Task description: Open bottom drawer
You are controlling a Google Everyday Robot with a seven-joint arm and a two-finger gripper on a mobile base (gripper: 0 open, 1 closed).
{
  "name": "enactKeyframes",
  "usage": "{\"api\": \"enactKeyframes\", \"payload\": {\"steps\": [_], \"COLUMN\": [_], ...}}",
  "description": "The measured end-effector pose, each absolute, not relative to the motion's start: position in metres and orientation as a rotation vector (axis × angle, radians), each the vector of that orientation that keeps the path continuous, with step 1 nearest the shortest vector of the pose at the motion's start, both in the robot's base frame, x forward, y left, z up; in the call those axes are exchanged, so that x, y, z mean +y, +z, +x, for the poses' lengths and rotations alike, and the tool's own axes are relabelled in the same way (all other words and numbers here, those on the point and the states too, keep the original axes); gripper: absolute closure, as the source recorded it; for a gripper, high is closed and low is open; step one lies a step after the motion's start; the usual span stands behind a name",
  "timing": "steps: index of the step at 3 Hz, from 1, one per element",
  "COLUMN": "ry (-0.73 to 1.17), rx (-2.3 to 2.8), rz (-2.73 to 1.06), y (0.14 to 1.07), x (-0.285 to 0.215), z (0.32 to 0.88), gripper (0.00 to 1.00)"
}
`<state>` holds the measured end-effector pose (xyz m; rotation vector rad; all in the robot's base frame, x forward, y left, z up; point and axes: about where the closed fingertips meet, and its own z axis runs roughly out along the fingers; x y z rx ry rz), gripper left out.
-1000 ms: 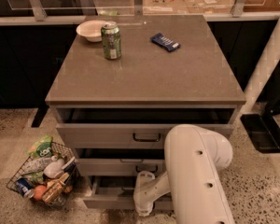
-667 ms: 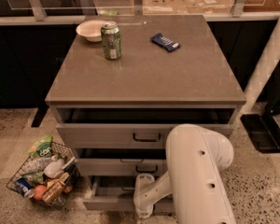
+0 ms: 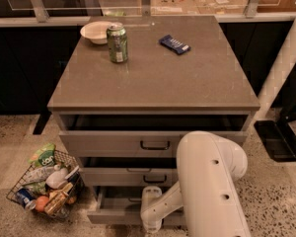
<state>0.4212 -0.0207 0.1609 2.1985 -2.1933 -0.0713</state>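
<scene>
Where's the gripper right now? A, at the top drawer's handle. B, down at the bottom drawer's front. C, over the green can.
B: the gripper sits low at the front of the bottom drawer, well below the green can on the cabinet top.

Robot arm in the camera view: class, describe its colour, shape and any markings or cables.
The arm is glossy white: a thick rounded casing with a few small dark dots, narrowing to a slimmer white jointed link. No cables or lettering show. The claw, also white, is at the bottom drawer front.
</scene>
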Motion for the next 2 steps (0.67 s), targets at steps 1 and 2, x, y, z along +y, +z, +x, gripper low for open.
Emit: {"api": "enactKeyframes", "payload": {"steps": [1, 2], "ry": [-0.071, -0.056], "rx": [-2.193, -2.195], "rz": [2.198, 2.192], "y": [0.1609, 0.1648], "x": [-0.0207, -0.0205], "z": [0.4212, 0.4123], "gripper": [1.00, 1.00]}}
